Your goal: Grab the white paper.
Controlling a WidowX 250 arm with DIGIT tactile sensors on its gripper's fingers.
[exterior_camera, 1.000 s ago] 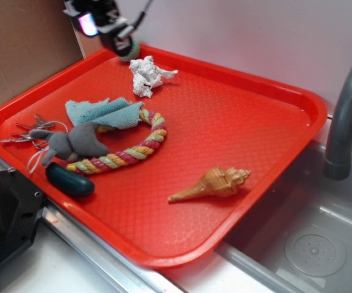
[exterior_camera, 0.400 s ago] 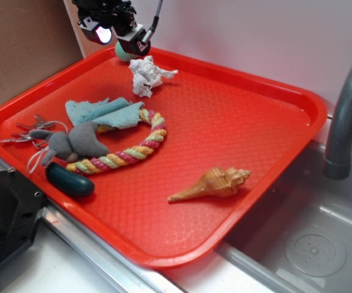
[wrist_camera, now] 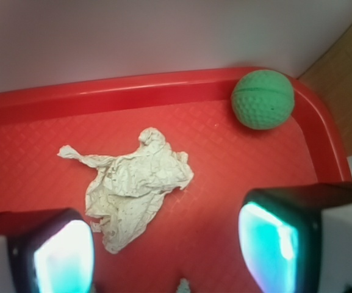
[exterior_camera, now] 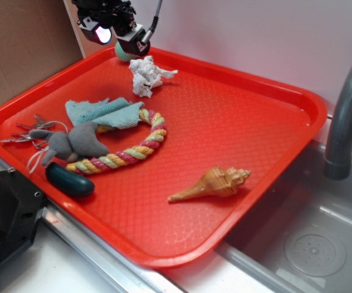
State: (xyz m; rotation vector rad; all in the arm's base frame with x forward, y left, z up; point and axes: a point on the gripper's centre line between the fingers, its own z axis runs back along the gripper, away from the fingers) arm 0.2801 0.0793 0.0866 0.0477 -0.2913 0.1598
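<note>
The white paper (exterior_camera: 146, 75), a crumpled wad with jagged edges, lies on the red tray (exterior_camera: 237, 131) near its far edge. In the wrist view the white paper (wrist_camera: 133, 186) lies flat on the tray ahead of the gripper and a little left of centre. My gripper (exterior_camera: 119, 38) hovers above the tray's far left corner, just left of and above the paper. It is open and empty, its two fingers (wrist_camera: 60, 253) wide apart at the bottom of the wrist view. A green ball (wrist_camera: 263, 99) sits in the tray corner, partly hidden behind the gripper in the exterior view.
A teal cloth (exterior_camera: 105, 112), a coloured rope ring (exterior_camera: 127, 148), a grey plush toy (exterior_camera: 72, 141), keys (exterior_camera: 23, 133) and a dark green oblong (exterior_camera: 69, 179) lie on the tray's left. A seashell (exterior_camera: 212, 183) lies front right. A grey faucet (exterior_camera: 346, 110) and sink (exterior_camera: 310, 244) are at right.
The gripper sank slightly and shifted off the green ball toward the paper between 1.0 s and 0.4 s ago. Since then nothing has visibly moved.
</note>
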